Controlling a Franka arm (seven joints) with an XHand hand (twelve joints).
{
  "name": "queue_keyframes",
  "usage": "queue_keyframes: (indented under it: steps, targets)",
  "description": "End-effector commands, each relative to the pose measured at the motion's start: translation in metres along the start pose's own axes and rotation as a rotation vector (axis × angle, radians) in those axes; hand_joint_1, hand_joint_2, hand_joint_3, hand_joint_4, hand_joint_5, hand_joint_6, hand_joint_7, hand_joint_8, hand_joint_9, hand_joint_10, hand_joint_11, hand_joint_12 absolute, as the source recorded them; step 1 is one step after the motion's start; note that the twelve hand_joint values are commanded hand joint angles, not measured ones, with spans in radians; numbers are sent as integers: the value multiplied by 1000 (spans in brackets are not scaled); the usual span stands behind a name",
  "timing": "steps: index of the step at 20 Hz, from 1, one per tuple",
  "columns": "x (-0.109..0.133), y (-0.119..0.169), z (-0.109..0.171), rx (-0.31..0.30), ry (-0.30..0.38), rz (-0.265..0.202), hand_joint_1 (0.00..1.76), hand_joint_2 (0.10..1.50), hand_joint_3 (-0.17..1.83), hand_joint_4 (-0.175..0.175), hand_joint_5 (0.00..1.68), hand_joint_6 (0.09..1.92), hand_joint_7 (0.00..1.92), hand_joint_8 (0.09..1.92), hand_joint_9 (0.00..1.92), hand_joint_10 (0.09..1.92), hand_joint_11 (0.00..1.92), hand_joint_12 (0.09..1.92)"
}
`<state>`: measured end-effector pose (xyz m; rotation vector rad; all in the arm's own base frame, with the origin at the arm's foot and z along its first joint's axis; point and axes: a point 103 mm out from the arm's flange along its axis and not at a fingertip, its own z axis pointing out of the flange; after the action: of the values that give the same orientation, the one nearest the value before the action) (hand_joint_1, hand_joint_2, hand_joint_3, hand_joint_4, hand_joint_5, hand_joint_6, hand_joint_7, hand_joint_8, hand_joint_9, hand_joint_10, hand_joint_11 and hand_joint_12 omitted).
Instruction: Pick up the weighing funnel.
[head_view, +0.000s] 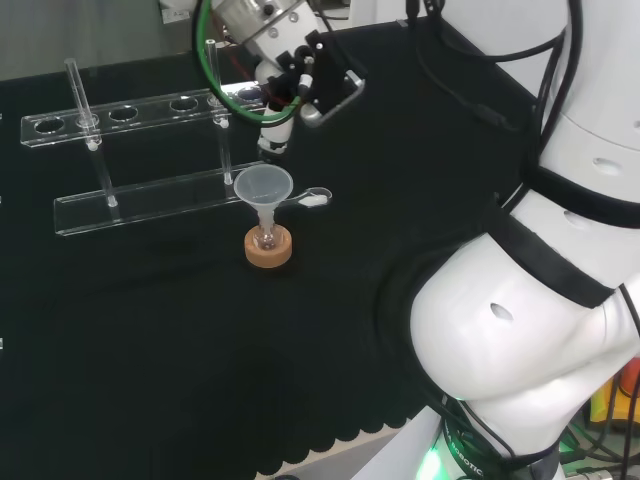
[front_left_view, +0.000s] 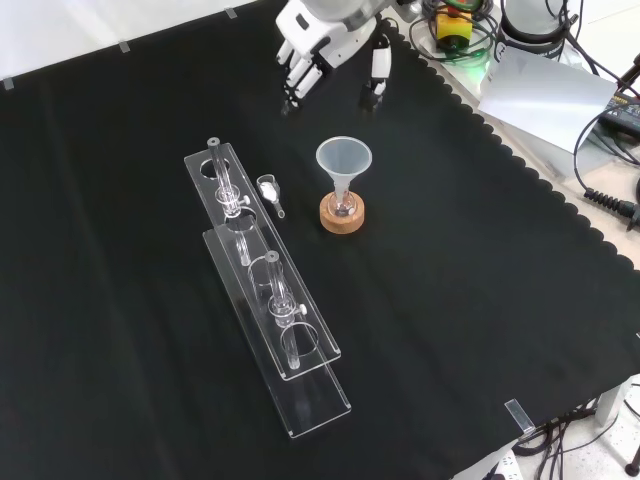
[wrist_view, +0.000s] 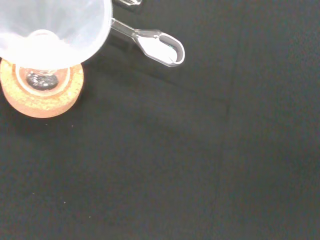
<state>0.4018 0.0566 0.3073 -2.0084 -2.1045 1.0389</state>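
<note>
A laboratory: the black-cloth counter (front_left_view: 480, 300) carries a clear acrylic test-tube rack (front_left_view: 258, 262) and, at its 1 o'clock in the front view, a clear cone-shaped funnel (front_left_view: 343, 160) in a small flask (front_left_view: 343, 206) on a cork ring (front_left_view: 342, 225).

My arm (head_view: 500, 320): the big white links stand bent at the right of the head view and reach forward and left to the wrist (head_view: 250, 18) at that view's top edge.

My robot hand (front_left_view: 335, 35): in the front view it comes in from the top edge, palm turned downward. The fingers (front_left_view: 300, 78) are straight to relaxed, side by side in a row, tips pointing down. The thumb (front_left_view: 378, 72) is set apart from them and also points down, with a clear gap between.

In the head view one white finger hangs below the wrist, pointing down.
</note>
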Motion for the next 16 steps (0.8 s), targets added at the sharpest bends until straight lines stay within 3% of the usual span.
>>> queue_keyframes:
  steps: [1,9,16]
  targets:
    - [-30,-4,20,-77,113,-11,612,735,420,-23,382,87,384,667,759,548,520,1291]
    - [-59,6,31,-136,166,-20,617,731,437,-25,396,87,408,649,772,536,526,1284]
    - [-61,25,47,-153,192,-35,624,730,442,-28,417,87,419,648,757,527,524,1284]
